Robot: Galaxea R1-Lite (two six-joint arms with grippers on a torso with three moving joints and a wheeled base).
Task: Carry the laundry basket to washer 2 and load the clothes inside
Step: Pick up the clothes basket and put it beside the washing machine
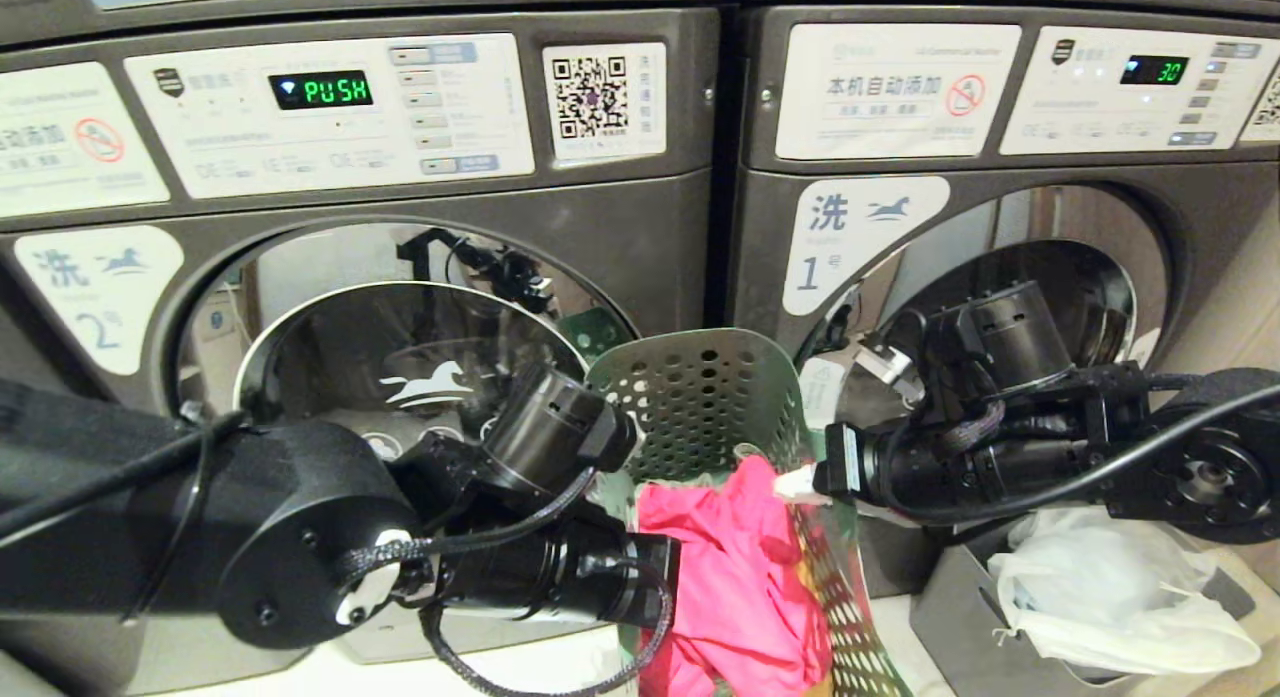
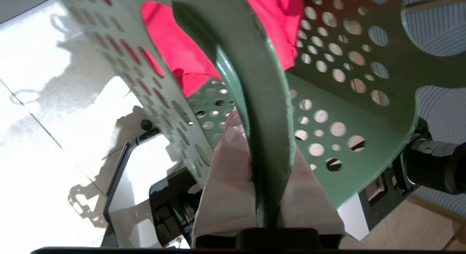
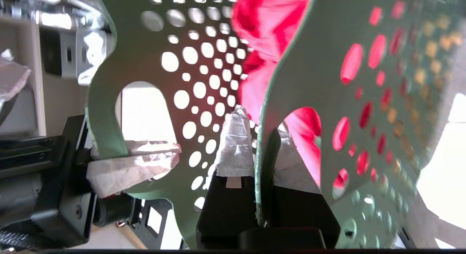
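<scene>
We see the laundry basket [image 1: 700, 397], green and perforated with round holes, held up between the two arms in front of a pair of dark grey front-loading machines. The left gripper [image 2: 267, 195] is clamped on the basket's rim, its tape-wrapped fingers [image 2: 229, 181] pressing the thin green wall from both sides; in the head view the left arm reaches in from the lower left. The right gripper [image 3: 260, 174] is closed in the same way on the opposite rim beside a handle slot, one wrapped finger [image 3: 235, 148] inside the wall and the other outside, and the right arm enters from the right in the head view. The clothes [image 1: 740, 577] lie inside the basket; we can make out a bright pink-red garment heaped below the rim, and yellow-orange shows through the holes in the right wrist view. Washer 2 [image 1: 400, 277] stands at the left, its chrome-ringed door [image 1: 410, 357] bearing a white horse mark, its white label showing a horse and the numeral 2, and its display reading PUSH. The machine labelled 1 [image 1: 1000, 227] stands at the right. The basket is between the two doors. At the lower right stands a grey bin [image 1: 970, 617] holding a white bag [image 1: 1110, 587].
</scene>
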